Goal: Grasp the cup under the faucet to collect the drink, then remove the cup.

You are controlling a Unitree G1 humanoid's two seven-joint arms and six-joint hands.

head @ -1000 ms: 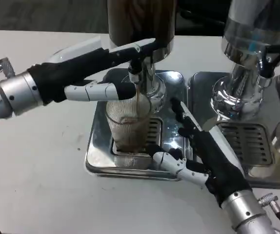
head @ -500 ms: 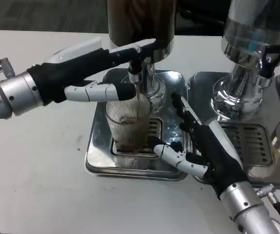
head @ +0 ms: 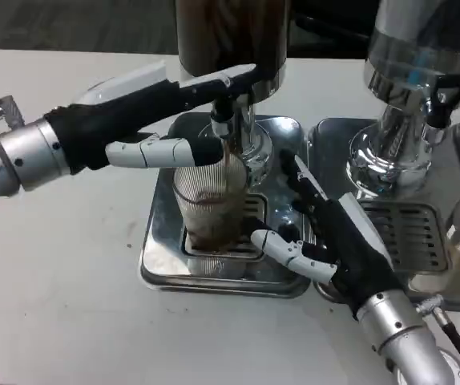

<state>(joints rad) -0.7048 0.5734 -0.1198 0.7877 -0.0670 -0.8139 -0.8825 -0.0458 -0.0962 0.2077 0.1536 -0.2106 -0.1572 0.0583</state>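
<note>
**Right hand brought nearer to the cup while the drink is poured**

The right hand (head: 338,241) is seen at the right of the cup (head: 211,207), with its fingers spread apart and nothing held in them. Its lower finger (head: 282,250) is stretched toward the foot of the cup and lies just beside it; whether it touches the cup cannot be told. Compared with the picture of one second ago, this hand has been moved slightly forward and to the left, closer to the cup, and the silver forearm is now seen more from the lower right corner.

The left hand (head: 146,120) is kept where it was, reaching across from the left. Its upper fingers are laid against the faucet (head: 223,122), and a lower finger (head: 162,151) is stretched just above the rim of the cup. No object is gripped by it, as far as can be seen.

The cup, a ribbed clear one, is placed upright on the grate of the metal tray (head: 159,253), directly under the faucet. A thin brown stream is falling into it, and brown drink is gathered in its lower part. The tray is set on the white table (head: 70,265). A second dispenser (head: 410,96) is standing at the right.
</note>
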